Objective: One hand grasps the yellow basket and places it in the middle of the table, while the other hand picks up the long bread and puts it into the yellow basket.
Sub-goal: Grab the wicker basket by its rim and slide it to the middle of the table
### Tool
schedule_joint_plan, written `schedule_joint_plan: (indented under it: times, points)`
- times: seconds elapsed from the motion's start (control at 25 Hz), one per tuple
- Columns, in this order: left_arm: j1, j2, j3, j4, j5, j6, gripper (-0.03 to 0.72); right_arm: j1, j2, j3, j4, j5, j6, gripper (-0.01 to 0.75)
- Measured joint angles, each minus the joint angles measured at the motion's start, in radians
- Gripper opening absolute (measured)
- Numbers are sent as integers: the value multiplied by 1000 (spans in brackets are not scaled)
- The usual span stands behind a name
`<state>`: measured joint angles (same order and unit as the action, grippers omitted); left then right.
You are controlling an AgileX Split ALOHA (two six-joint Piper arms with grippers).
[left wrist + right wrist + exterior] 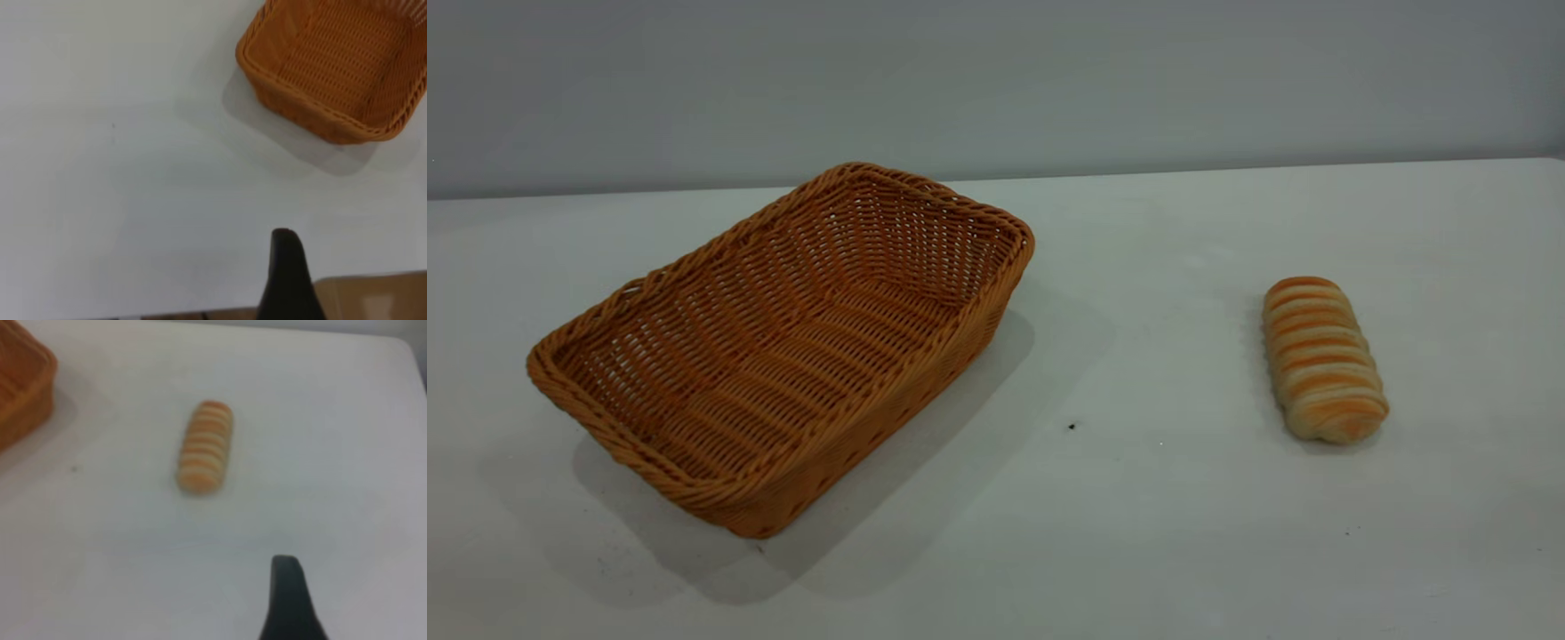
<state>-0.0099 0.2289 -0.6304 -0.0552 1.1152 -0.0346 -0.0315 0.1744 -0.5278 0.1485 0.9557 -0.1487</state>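
Observation:
The yellow basket (783,347) is a large woven wicker basket. It stands empty on the left half of the white table (1120,533), turned at an angle. The long bread (1323,357) lies on the table at the right, striped side up, well apart from the basket. Neither arm shows in the exterior view. In the left wrist view a black part of my left gripper (285,273) hangs over bare table, far from the basket (333,67). In the right wrist view a black part of my right gripper (287,600) is over bare table, short of the bread (205,447).
A small dark speck (1072,427) lies on the table between basket and bread. The table's far edge meets a grey wall (996,89). A brown surface (373,297) shows beyond the table edge in the left wrist view. A basket corner (23,383) shows in the right wrist view.

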Motion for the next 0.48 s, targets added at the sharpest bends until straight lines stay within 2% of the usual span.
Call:
schedule_joint_plan:
  times: [0.2,0.4,0.48]
  points:
    - [0,340,-73,0,-115,-79,575,0,347,-25,158,-186,-136,548]
    - [0,653,-76,-21,-261,-201,575,0,639,-50,455,-362,-415,548]
    - [0,767,-76,-48,-312,-227,575,0,738,-70,594,-391,-548,548]
